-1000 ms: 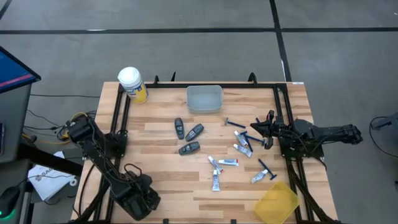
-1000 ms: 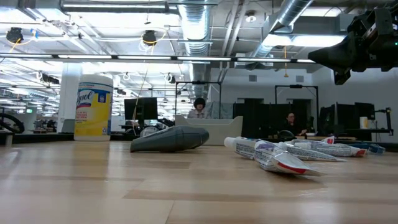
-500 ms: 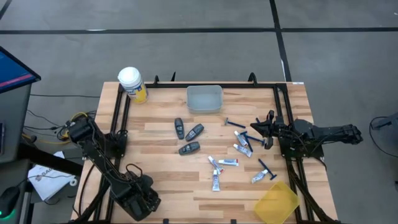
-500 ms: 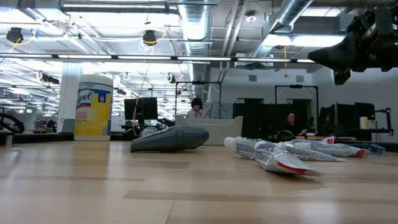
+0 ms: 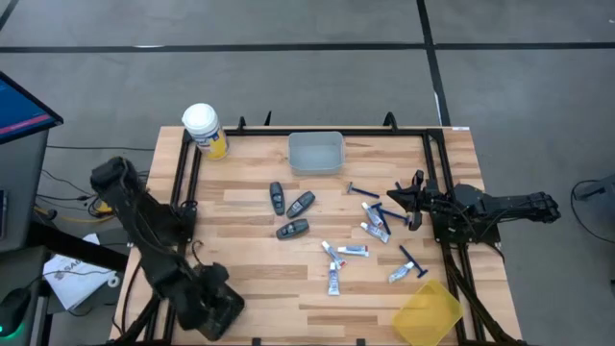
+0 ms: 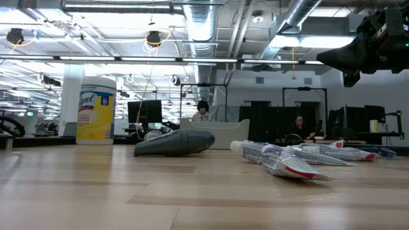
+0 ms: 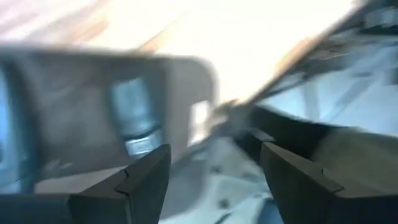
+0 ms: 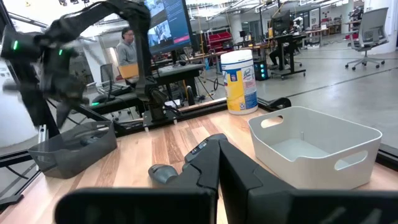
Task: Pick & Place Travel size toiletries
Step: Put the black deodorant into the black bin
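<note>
Above the near edge of the wooden table [image 5: 259, 288], the left gripper [image 7: 211, 180] is rising by the left corner with its fingers spread apart and nothing between them. A yellow bin [image 5: 428, 313] rests at the near right corner. Just beyond it lie the white tubes [image 5: 334, 280] and blue razors [image 5: 413, 259], scattered loosely across the right half of the board, some tubes touching one another. Three dark grey oval pods [image 5: 292, 229] sit near the centre, close together but apart. The right gripper [image 5: 396, 196] hangs above the tubes at the right side, its fingers pressed together, holding nothing. Farther back stands a clear tray [image 5: 316, 152] at the far edge, and a yellow canister with a white lid [image 5: 205, 130] occupies the far left corner.
</note>
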